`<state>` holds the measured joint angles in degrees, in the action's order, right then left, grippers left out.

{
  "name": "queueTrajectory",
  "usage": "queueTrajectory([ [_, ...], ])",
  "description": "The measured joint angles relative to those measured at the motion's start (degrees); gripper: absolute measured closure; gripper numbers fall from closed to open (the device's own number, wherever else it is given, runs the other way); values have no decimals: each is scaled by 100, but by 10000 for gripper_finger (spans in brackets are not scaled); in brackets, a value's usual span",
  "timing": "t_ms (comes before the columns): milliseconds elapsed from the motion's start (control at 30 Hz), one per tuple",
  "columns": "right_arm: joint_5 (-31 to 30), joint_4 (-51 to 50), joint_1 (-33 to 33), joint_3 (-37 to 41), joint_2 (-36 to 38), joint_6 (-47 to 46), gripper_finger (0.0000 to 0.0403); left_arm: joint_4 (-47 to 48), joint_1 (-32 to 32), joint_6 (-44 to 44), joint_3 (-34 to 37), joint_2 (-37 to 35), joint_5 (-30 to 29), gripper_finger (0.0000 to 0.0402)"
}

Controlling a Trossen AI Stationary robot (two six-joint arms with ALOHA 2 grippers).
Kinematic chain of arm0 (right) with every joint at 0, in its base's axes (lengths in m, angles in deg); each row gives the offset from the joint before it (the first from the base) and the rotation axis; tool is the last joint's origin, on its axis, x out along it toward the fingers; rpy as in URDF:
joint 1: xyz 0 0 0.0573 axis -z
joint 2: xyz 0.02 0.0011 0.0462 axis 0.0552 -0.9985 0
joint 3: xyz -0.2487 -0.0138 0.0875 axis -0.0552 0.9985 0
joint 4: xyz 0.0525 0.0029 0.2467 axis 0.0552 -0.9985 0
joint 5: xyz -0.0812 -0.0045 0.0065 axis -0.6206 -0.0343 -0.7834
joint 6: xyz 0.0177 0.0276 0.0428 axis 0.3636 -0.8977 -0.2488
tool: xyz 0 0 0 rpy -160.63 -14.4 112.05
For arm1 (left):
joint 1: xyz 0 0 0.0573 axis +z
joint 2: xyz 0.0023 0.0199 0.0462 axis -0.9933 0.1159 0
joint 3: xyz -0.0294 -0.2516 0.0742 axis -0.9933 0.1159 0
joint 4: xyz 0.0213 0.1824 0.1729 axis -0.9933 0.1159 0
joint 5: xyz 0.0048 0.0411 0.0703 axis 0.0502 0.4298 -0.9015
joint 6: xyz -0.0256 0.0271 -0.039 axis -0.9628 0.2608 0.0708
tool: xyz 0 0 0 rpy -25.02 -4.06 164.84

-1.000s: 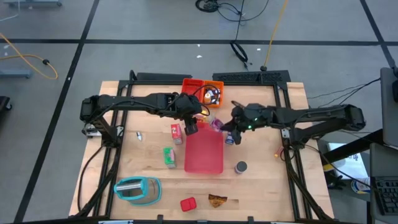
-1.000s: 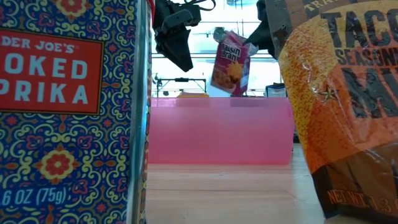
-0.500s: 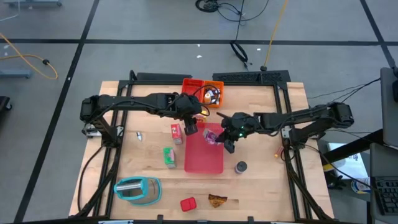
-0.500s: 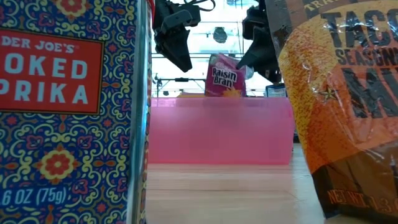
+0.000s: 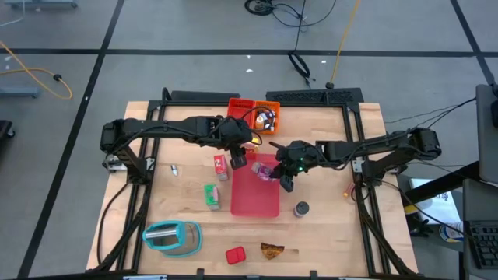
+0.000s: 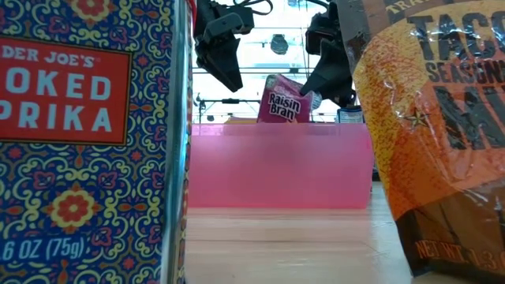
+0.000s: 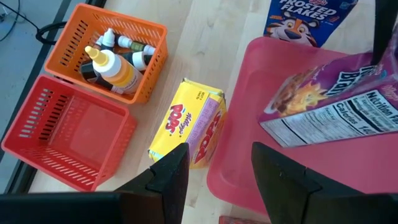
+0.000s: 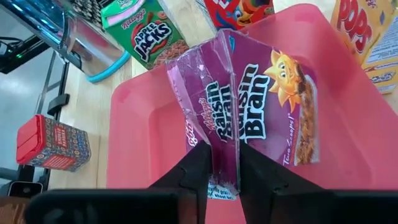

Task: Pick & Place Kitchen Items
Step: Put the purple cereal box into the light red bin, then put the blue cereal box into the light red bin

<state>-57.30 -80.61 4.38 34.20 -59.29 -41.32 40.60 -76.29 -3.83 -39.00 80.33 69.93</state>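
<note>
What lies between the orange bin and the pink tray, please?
In the left wrist view, a yellow Pops box lies on the wooden table between the orange bin and the pink tray, close to the tray's rim.

Both arms: matte black, slim tubular links with chunkier joint housings, black cables along them. Left tool (image 5: 240,159) and right tool (image 5: 283,177) are black too. A small green light shows near the right arm's wrist. Wrist views: each tool has two flat, dark, tapered fingers (image 7: 168,177) (image 8: 200,167) on a black crossbar. No readable markings or screws.
</note>
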Motion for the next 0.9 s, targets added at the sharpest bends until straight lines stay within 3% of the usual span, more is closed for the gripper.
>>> queueTrajectory([
  [633, 9, -123, 939, 134, 17, 368, 260, 28, -2, -11, 1, 0, 0, 224],
  [900, 23, -121, 1099, 142, 598, 658, 232, 50, -2, -86, 0, 0, 2, 224],
])
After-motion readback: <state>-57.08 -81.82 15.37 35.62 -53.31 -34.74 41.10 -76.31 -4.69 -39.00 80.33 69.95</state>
